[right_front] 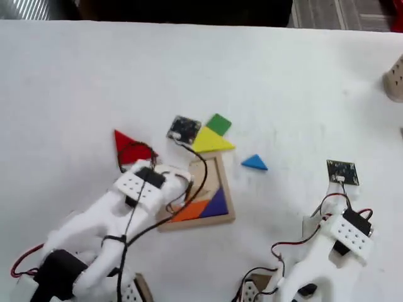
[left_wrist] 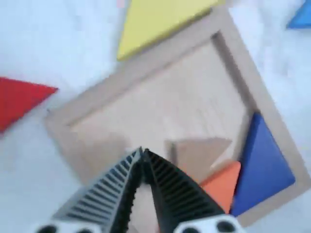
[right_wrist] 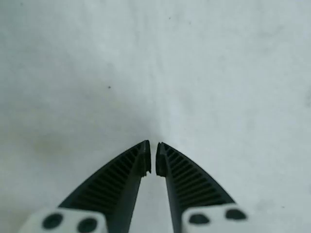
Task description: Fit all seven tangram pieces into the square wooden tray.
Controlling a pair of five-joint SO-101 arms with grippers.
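Observation:
The square wooden tray point(right_front: 226, 196) point(left_wrist: 146, 73) lies at the table's middle front. Inside it, an orange piece point(right_front: 190, 211) point(left_wrist: 221, 182) and a dark blue triangle point(right_front: 217, 202) point(left_wrist: 262, 165) fill the near corner, with a tan triangular shape point(left_wrist: 197, 151) beside them. A yellow triangle point(right_front: 211, 139) point(left_wrist: 155, 19) overlaps the tray's far rim. The red triangle point(right_front: 129, 146) point(left_wrist: 19, 99), green square point(right_front: 218, 123) and small blue triangle point(right_front: 254, 163) point(left_wrist: 302, 17) lie on the table around it. My left gripper point(left_wrist: 144, 153) is shut and empty above the tray's bare floor. My right gripper point(right_wrist: 151, 158) is shut over plain table.
The right arm point(right_front: 334, 245) stands at the front right, well apart from the tray. A tan perforated object point(right_front: 395, 78) sits at the far right edge. White table surface point(right_front: 283, 82) stretches behind and to the right of the pieces.

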